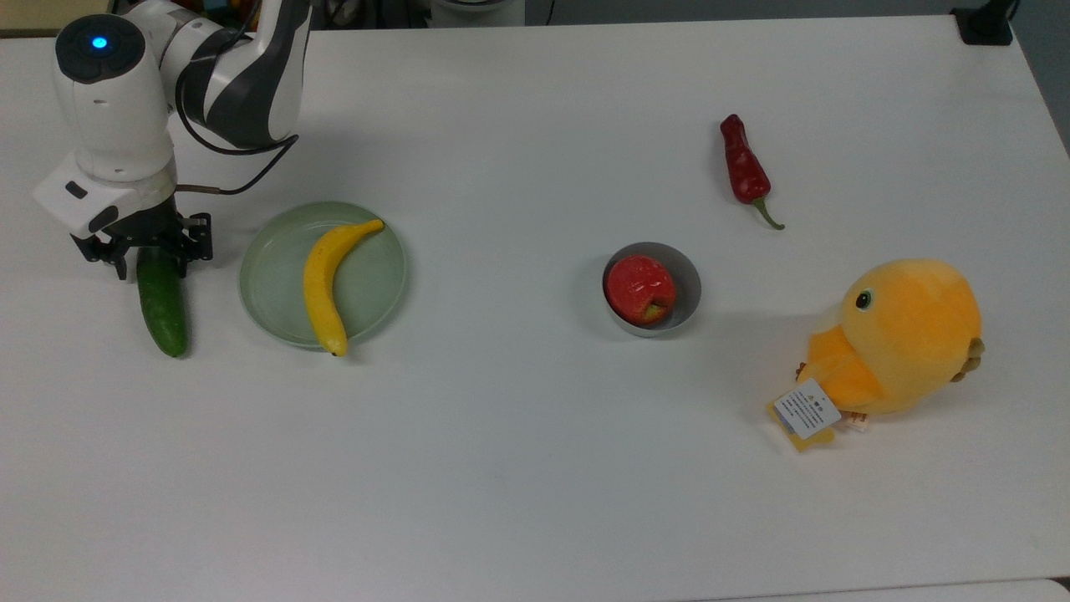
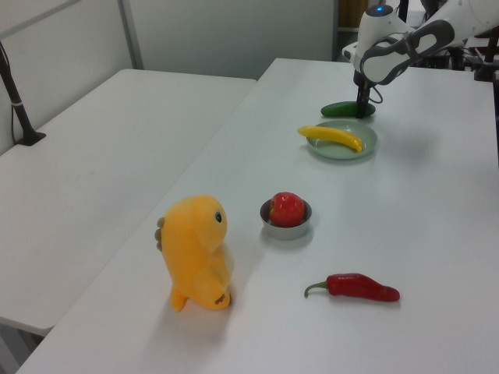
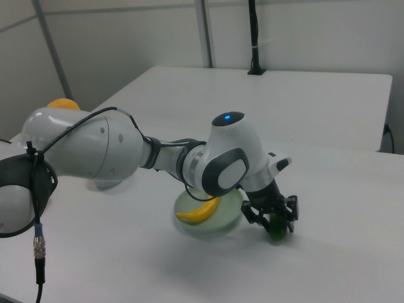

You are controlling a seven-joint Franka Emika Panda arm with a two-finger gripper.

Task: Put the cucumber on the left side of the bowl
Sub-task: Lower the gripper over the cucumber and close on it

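Arm's black two-finger gripper (image 1: 151,261) is down over the upper end of the smooth dark green cucumber (image 1: 162,305), jaws straddling it one on each side; can't tell whether they touch it. Cucumber lies on the white surface (image 1: 501,468) near the top view's left edge, just beside the flat pale green plate (image 1: 276,288) carrying the yellow banana (image 1: 326,280). Small round grey metal bowl (image 1: 685,288) with the red apple (image 1: 639,289) sits well apart toward the top view's right, red chili pepper (image 1: 744,171) above it and orange plush bird (image 1: 899,339) to its right.
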